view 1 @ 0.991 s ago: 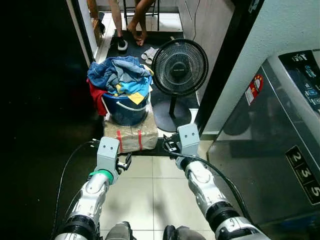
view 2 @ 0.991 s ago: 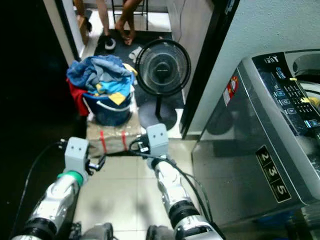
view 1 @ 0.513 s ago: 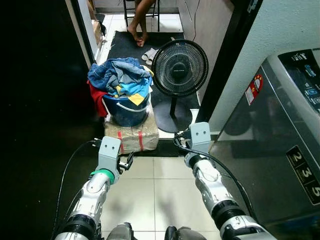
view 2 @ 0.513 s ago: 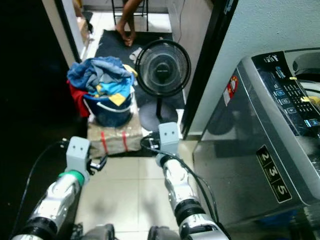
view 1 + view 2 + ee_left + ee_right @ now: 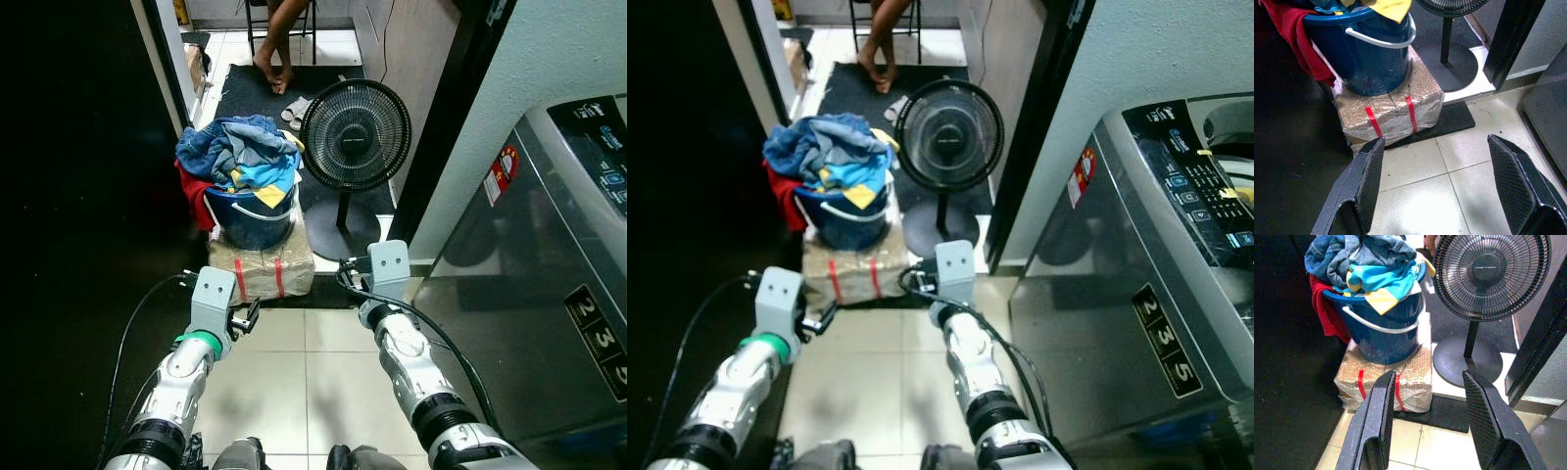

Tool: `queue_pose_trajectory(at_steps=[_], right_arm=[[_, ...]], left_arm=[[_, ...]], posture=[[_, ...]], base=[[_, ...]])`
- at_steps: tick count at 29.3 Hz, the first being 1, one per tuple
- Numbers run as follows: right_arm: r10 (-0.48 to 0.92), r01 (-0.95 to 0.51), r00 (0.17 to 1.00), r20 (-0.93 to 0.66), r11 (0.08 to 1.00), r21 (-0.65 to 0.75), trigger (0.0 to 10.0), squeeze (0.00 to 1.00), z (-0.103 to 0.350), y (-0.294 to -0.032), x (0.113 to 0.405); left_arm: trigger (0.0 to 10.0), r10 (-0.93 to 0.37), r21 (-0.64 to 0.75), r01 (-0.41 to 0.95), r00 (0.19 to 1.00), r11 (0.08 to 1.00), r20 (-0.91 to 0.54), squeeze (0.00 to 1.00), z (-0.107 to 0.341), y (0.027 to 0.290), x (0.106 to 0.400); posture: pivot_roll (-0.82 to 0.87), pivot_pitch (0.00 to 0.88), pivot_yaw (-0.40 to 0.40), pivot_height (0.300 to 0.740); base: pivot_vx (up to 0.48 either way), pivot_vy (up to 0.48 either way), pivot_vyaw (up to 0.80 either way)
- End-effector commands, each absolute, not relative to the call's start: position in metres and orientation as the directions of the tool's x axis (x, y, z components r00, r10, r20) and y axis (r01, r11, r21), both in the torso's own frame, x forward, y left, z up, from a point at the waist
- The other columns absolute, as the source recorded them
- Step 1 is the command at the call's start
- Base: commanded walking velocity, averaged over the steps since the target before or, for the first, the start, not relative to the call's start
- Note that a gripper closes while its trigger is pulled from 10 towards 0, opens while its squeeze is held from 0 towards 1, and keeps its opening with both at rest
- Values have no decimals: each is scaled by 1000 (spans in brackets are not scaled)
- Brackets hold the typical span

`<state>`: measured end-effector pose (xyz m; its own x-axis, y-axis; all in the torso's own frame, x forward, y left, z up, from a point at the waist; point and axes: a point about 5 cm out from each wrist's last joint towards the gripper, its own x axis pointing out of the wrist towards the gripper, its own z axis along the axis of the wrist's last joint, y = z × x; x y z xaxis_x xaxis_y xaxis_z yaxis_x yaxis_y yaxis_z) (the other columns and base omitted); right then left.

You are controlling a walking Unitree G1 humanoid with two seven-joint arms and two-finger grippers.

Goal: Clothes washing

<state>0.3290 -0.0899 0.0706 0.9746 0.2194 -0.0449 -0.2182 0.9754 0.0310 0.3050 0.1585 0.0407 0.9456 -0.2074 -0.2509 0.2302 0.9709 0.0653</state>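
Pale floor tiles lead to the bucket point(image 5: 251, 217) of clothes point(image 5: 238, 152) on its wrapped box point(image 5: 263, 266) beside the fan point(image 5: 354, 135), slightly nearer than before, while the left gripper point(image 5: 1436, 188) and right gripper point(image 5: 1430, 423) hover open and empty, nothing grasped yet.

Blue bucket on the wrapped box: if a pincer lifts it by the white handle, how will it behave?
The blue bucket probably stays rigid, but the white handle is a hinged bail, so it may swing. The clothes are heaped above the rim and floppy, so some could slide off, likely the red cloth draped outside.
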Motion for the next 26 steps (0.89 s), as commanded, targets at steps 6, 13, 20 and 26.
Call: queue_pose_trajectory(at_steps=[6,13,20,26], right_arm=[[239,-239,969,-60,971,8,10000,0,64,-86,324],[264,-264,963,-59,964,4,10000,0,64,-81,322],[265,-265,963,-57,964,4,10000,0,64,-81,322],[252,-253,966,-51,968,1,10000,0,65,-84,323]], left_arm=[[10000,-216,72,241,943,968,-253,0,40,157,305],[10000,-218,68,242,943,968,-252,0,41,157,306],[10000,-219,64,242,943,968,-252,0,41,157,307],[10000,-218,63,241,943,969,-252,0,42,156,307]], posture=[[47,29,63,740],[47,29,63,740],[46,32,61,740],[45,31,60,740]], base=[[195,0,0],[365,0,134],[359,0,721],[350,0,0]])
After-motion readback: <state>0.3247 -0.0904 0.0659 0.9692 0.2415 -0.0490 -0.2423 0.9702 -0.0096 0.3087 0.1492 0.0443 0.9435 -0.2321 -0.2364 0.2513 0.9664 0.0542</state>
